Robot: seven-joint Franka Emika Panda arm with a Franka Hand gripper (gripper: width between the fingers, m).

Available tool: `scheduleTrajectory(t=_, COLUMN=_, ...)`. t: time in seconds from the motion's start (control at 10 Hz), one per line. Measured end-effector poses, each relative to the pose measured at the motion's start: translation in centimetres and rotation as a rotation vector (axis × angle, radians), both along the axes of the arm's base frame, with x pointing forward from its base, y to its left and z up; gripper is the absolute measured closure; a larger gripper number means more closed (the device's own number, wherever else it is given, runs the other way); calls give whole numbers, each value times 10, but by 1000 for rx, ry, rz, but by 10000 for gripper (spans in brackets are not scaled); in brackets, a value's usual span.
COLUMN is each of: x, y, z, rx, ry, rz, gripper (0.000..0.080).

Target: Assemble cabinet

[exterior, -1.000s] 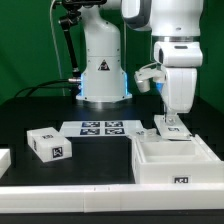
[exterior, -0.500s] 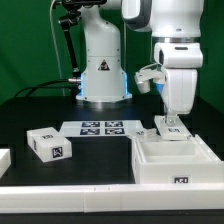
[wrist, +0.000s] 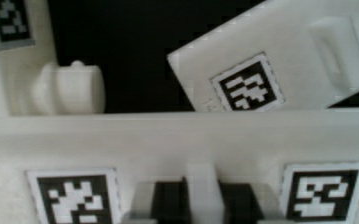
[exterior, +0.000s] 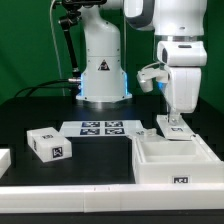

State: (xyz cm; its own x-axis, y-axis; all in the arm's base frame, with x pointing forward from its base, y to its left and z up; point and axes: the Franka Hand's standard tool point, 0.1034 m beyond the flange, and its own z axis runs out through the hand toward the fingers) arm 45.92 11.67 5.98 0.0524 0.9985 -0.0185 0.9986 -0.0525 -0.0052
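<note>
You have the cabinet (exterior: 155,170) sitting open side up at the desk's front corner on the exterior view's right, with the gripper (exterior: 172,127) hanging behind its rear wall, at a separate tagged white panel. In the wrist view the dark fingers (wrist: 165,203) sit very close together against the tagged white panel, pinching its edge. The marker board (exterior: 100,127) lies mid-desk, and a small tagged white block (exterior: 48,143) rests near the front edge on the exterior view's left.
</note>
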Motion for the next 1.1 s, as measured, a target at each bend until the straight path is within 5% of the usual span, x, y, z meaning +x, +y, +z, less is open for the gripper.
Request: scheduleTrajectory(t=1.1, x=15, y=-2, z=-3, rx=11, ry=-12, rz=16, gripper=729)
